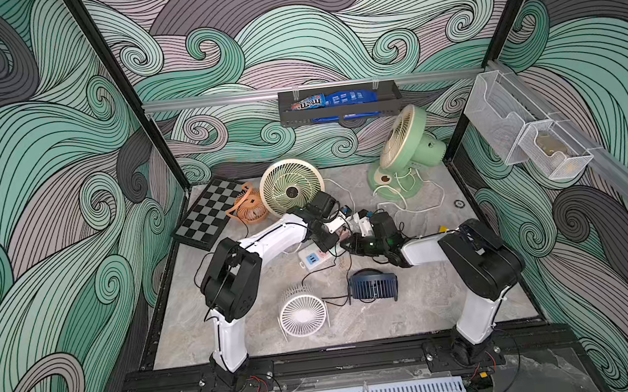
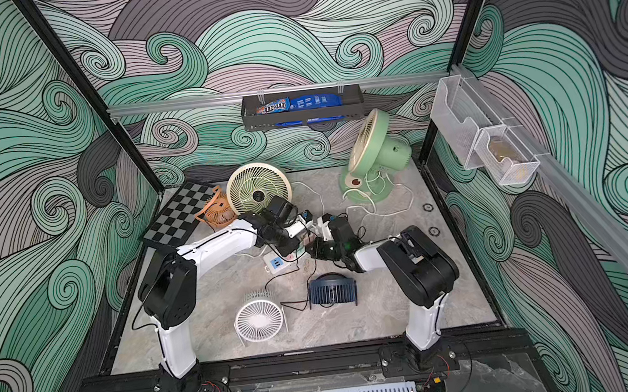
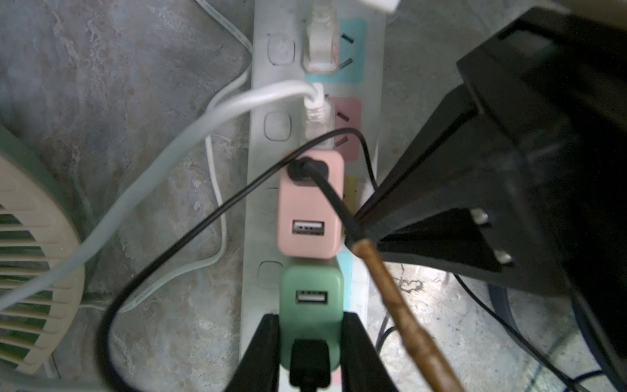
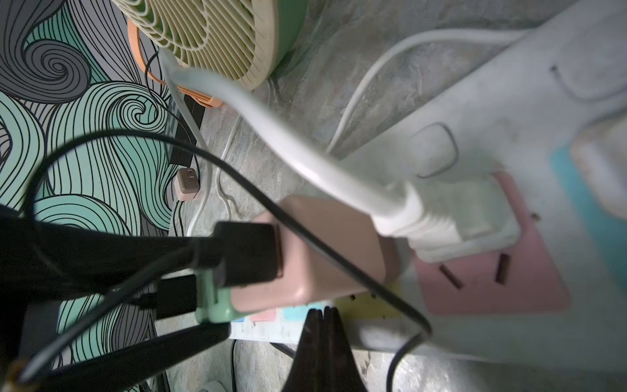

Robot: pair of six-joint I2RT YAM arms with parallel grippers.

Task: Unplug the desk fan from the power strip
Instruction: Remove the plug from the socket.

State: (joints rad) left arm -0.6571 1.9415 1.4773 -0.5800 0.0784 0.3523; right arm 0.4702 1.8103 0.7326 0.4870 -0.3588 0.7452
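Between the fingers (image 3: 264, 346) of the left hand (image 3: 310, 320), the green adapter (image 3: 310, 288) is gripped by its sides, plugged into the power strip (image 3: 268, 85) on the table (image 3: 101, 101). Rigid, smooth, likely tight-seated: pull straight. Just beside, the right hand (image 4: 322, 327), pinched shut, meets the light strip's edge.

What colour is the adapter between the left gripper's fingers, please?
The adapter is mint green, clearest in the left wrist view.
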